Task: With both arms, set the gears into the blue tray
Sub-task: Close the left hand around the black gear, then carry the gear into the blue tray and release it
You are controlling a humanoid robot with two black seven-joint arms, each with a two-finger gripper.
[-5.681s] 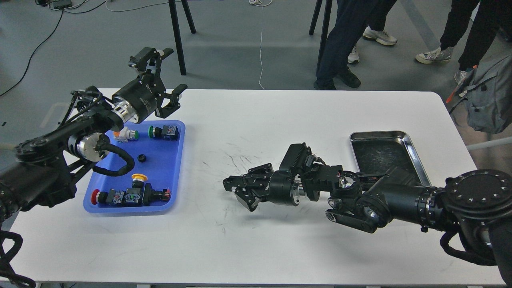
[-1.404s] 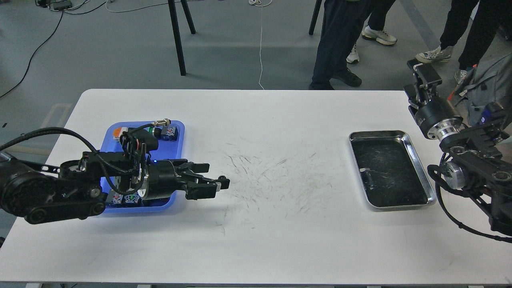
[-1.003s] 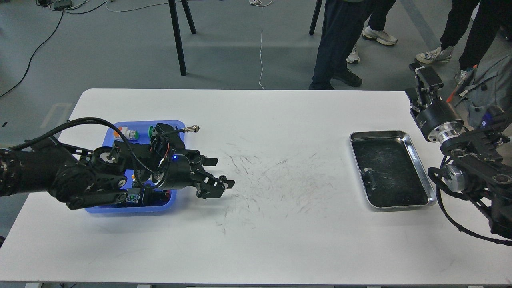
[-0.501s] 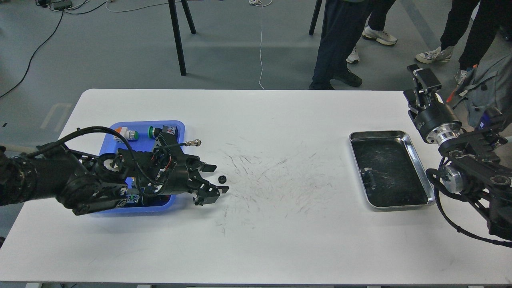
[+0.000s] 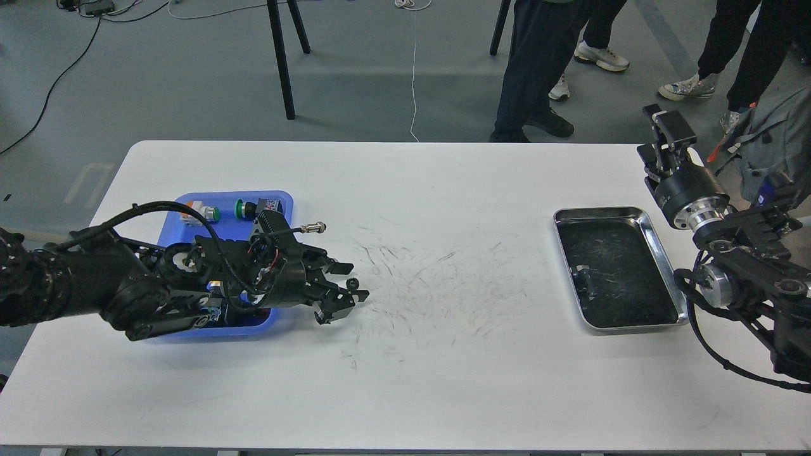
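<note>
One gear (image 5: 352,282), a tiny black toothed disc, lies on the white table just right of the blue tray (image 5: 282,197). My left arm stretches low across the tray's near half. At its far end my left gripper (image 5: 349,283) is open, one finger on each side of the gear, and I see no squeeze on it. Much of the tray floor is hidden under the arm. At the table's far right edge my right gripper (image 5: 660,130) is raised and points away from me. It is dark and open, with a gap between its two fingers.
Push-button switches with green caps (image 5: 212,214) sit at the back of the blue tray. A shiny steel tray (image 5: 607,211) with a dark bottom lies at the right. People's legs, stand poles and a grey backpack (image 5: 776,149) are beyond the table.
My left gripper has slid a little right, so the gear that lay just ahead of its tips half a second ago now sits between the fingers. The right arm has barely moved.
</note>
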